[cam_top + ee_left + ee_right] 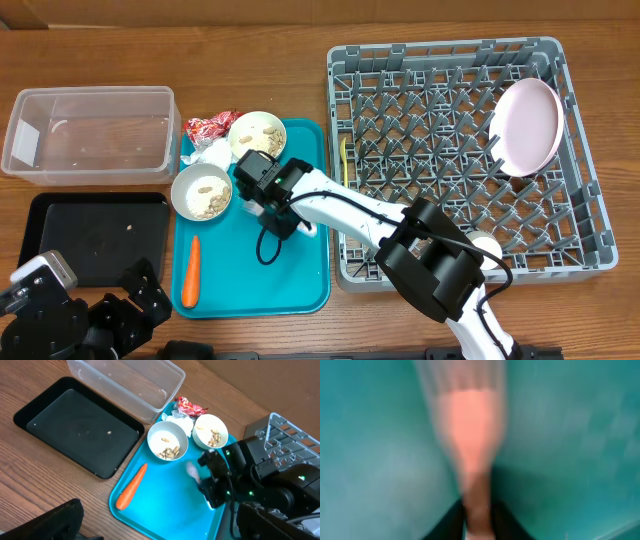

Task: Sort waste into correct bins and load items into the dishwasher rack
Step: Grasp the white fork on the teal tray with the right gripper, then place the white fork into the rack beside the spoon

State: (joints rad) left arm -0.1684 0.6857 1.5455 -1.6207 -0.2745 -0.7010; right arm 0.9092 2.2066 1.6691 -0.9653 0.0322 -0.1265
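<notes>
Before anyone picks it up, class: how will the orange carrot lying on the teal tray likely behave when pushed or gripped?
The carrot looks solid and straight, so it is probably stiff. Its round, tapered shape suggests it would roll in a curve if pushed sideways. The teal tray looks smooth, so it may also slide easily.

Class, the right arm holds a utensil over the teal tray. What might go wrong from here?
1. The pale utensil is pinched near its middle in the jaws of the right gripper and shows blurred, so it may slip out.
2. The bowl of food scraps sits right beside that gripper; swinging away from the dishwasher rack might knock it and spill.
</notes>
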